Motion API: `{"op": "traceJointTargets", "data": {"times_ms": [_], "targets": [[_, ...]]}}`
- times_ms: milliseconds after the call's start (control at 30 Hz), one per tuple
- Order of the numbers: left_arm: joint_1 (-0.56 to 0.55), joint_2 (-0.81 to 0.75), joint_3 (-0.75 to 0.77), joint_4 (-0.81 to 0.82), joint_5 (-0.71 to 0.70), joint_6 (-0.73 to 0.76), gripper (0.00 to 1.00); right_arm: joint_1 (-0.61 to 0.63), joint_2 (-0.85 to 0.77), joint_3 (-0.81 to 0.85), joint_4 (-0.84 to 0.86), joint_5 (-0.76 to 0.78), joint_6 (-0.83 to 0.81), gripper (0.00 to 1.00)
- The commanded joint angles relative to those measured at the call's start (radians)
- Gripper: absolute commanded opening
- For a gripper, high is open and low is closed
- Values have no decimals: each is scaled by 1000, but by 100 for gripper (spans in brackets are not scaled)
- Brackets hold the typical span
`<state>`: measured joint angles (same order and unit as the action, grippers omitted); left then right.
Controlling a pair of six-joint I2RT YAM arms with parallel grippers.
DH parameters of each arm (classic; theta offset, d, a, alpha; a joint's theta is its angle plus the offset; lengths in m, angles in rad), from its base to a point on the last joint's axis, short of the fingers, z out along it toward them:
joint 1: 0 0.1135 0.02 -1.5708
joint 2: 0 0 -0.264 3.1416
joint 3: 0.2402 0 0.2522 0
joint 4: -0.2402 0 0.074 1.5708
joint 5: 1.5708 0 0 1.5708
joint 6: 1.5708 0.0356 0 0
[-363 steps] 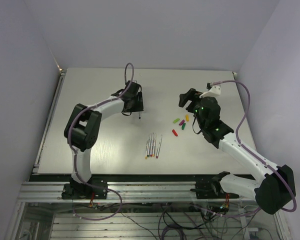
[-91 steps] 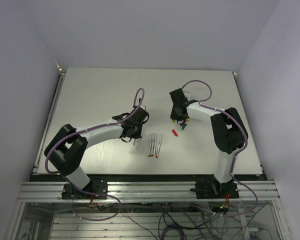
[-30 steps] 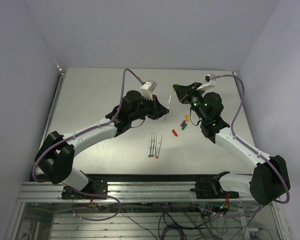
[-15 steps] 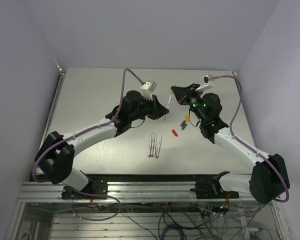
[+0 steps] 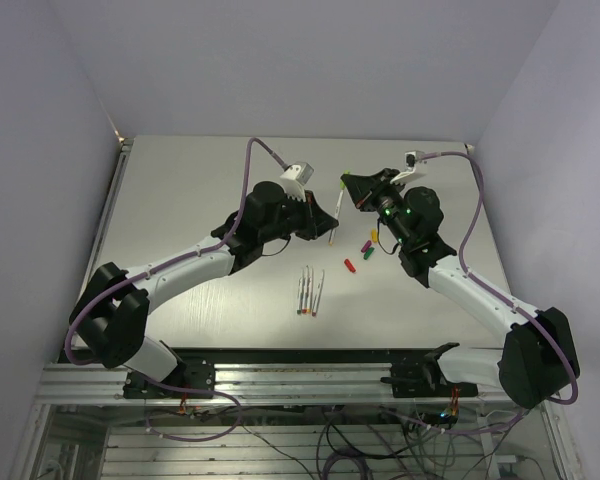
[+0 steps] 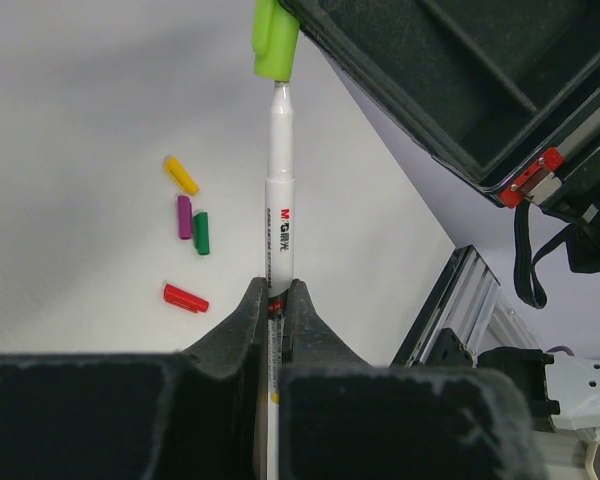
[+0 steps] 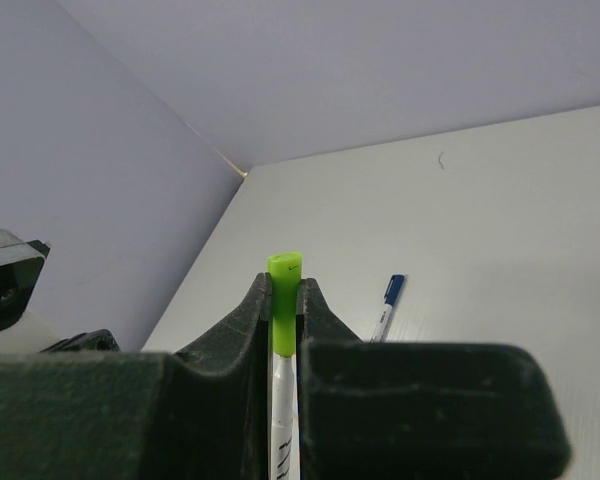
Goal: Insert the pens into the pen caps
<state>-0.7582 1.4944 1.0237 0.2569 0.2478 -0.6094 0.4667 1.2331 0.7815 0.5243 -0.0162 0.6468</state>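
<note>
My left gripper is shut on a white pen and holds it up above the table. The pen's tip sits at the mouth of a light green pen cap. My right gripper is shut on that cap, with the pen's white barrel running straight below it. Several more pens lie side by side on the table. Loose caps lie nearby: yellow, purple, dark green and red.
A pen with a blue cap on it lies on the table beyond the right gripper. The loose caps lie right of the grippers on the white table. Walls stand close on three sides.
Over the last second the right gripper has moved slightly left and brought the green cap onto the tip of the pen. The left gripper has barely moved.
</note>
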Motion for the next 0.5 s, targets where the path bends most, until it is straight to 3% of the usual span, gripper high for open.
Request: {"op": "traceJointTargets", "data": {"times_ms": [0,467], "targets": [[1,-21,0,40,-22,5,7,4,-11,-10,-23,-22,-10,0],[1,-18,-3,28,-23,16,7,4,-16,4,-31,-10,-29,0]]}}
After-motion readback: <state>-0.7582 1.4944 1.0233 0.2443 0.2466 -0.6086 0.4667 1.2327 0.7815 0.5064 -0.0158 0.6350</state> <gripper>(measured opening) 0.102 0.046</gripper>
